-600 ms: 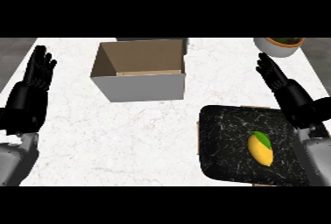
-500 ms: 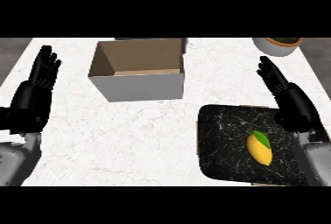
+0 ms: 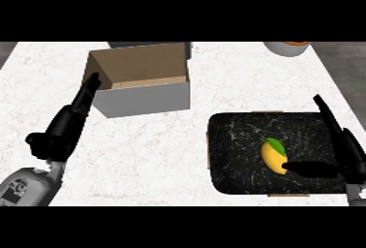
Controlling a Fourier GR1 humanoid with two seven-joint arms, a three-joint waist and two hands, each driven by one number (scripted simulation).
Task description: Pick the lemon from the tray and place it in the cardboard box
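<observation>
**A:** Where is the lemon (image 3: 271,156)?

**B:** It lies on the black tray (image 3: 232,140), about at the tray's middle. It sits at a slant and has a green leaf at its upper end. The tray rests on the white marbled worktop (image 3: 143,155), at the lower right of the head view.

**A:** And the right robot hand (image 3: 343,141)?

**B:** It comes in along the tray's right edge with its fingers straight, held together and pointing up the view. The thumb (image 3: 311,168) sticks out sideways over the tray towards the lemon's lower end. Its tip is at the fruit, but I cannot tell whether it touches or stops just short. Nothing is curled round the lemon, so the hand is spread, not closed.

**A:** What about the cardboard box (image 3: 143,99)?

**B:** It stands upright at the upper left of the worktop, well apart from the tray, with its top open and its brown inside showing.

**A:** Is the left robot hand (image 3: 64,128) busy?

**B:** No. It is on the left with its fingers straight and together, and it holds nothing. The fingertips reach up to the box's left wall, seemingly just beside it.

**A:** Anything else?

**B:** A round pale container (image 3: 286,47) at the top right edge, cut off by the view.
</observation>
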